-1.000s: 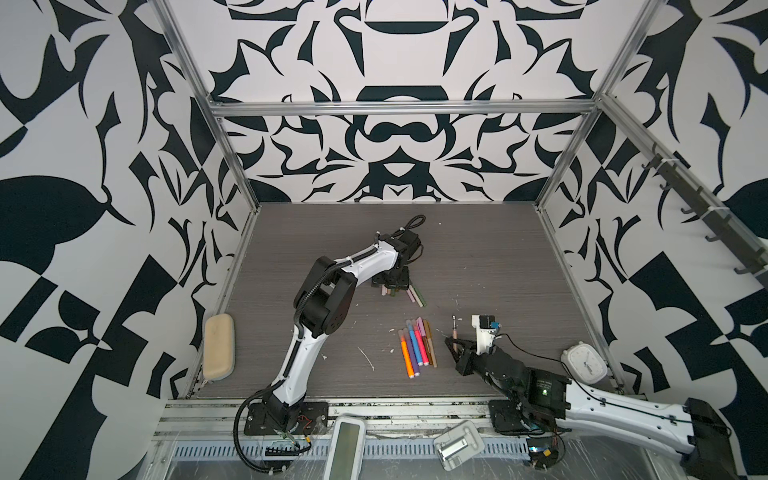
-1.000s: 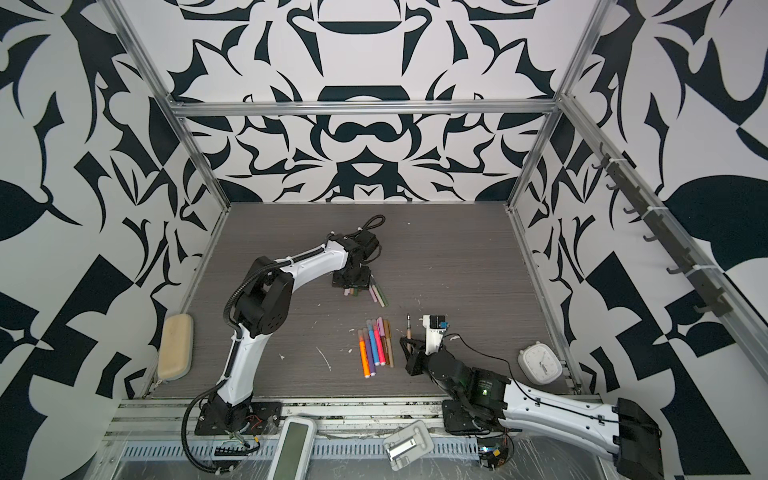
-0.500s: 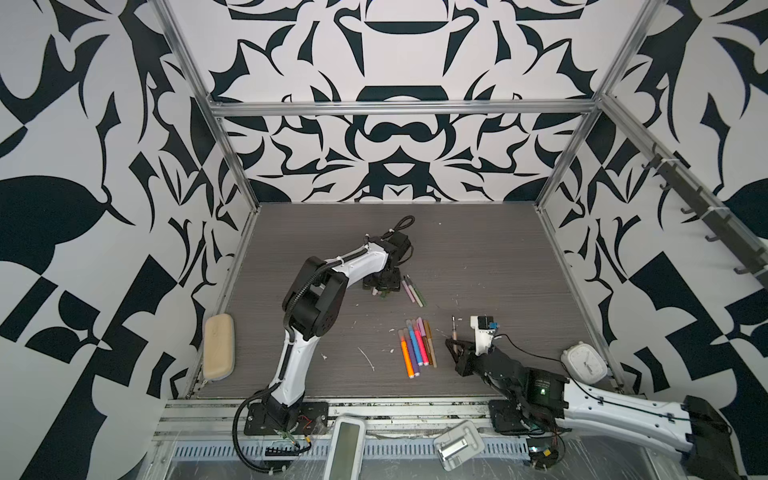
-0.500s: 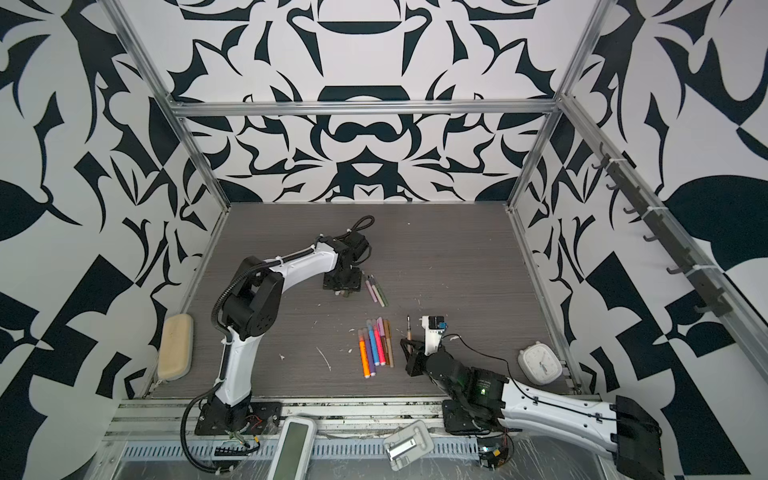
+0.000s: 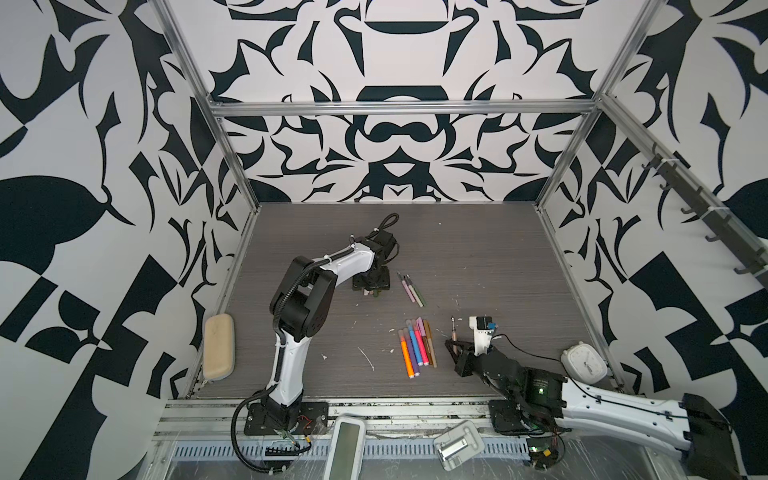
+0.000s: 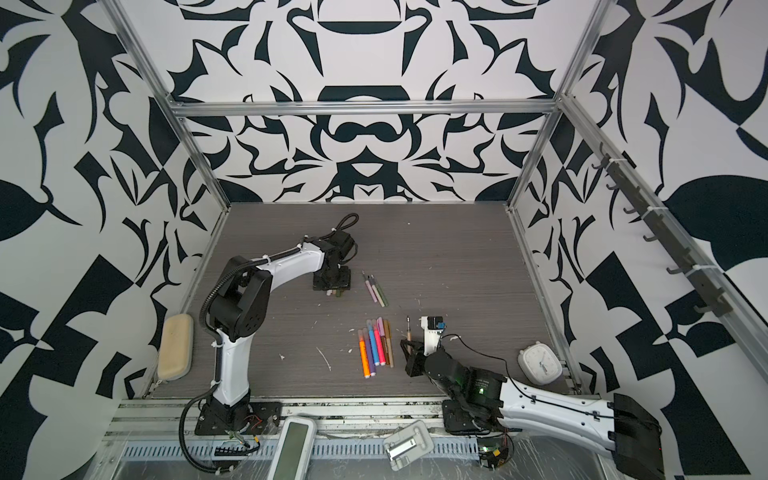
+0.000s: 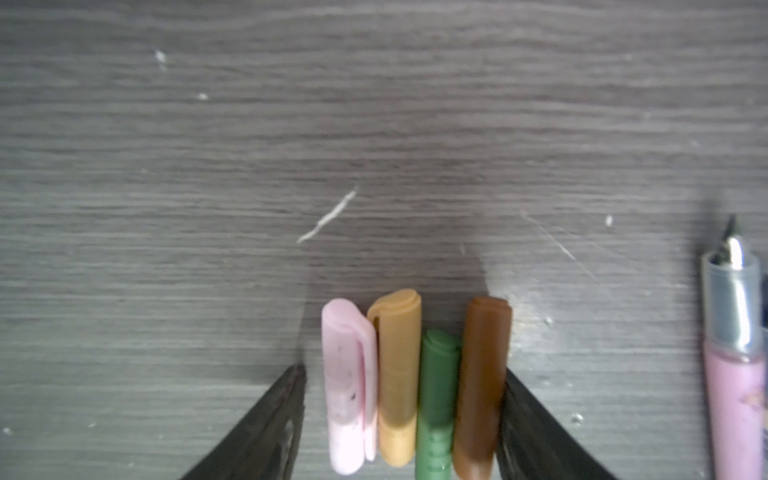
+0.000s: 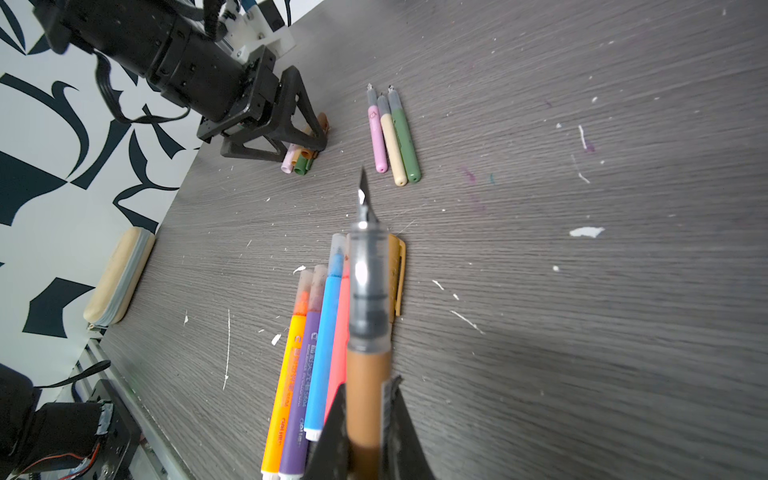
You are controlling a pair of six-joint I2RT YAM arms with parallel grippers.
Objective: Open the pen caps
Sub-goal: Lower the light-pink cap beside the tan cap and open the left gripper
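Observation:
Four loose pen caps lie side by side on the table: pink point(image 7: 351, 386), tan point(image 7: 397, 374), green point(image 7: 436, 399) and brown point(image 7: 482, 382). My left gripper point(image 7: 403, 372) stands open astride them, one finger by the brown cap and a gap beside the pink one; both top views show it low over the caps point(image 5: 371, 292) point(image 6: 334, 293). My right gripper point(image 8: 368, 386) is shut on a brown pen point(image 8: 368, 332) with its nib bare, held above the table point(image 5: 454, 332). Three uncapped pens point(image 5: 411, 289) lie right of the caps. Several capped pens point(image 5: 415, 347) lie in a row.
A beige pencil case point(image 5: 219, 351) lies at the table's left edge. A white clock point(image 5: 584, 365) sits at the front right corner. White scraps point(image 5: 368, 359) dot the grey table. The cage walls close in on three sides.
My left gripper has moved left, away from the three uncapped pens, and now stands over the loose caps. The right arm with the brown pen has barely moved.

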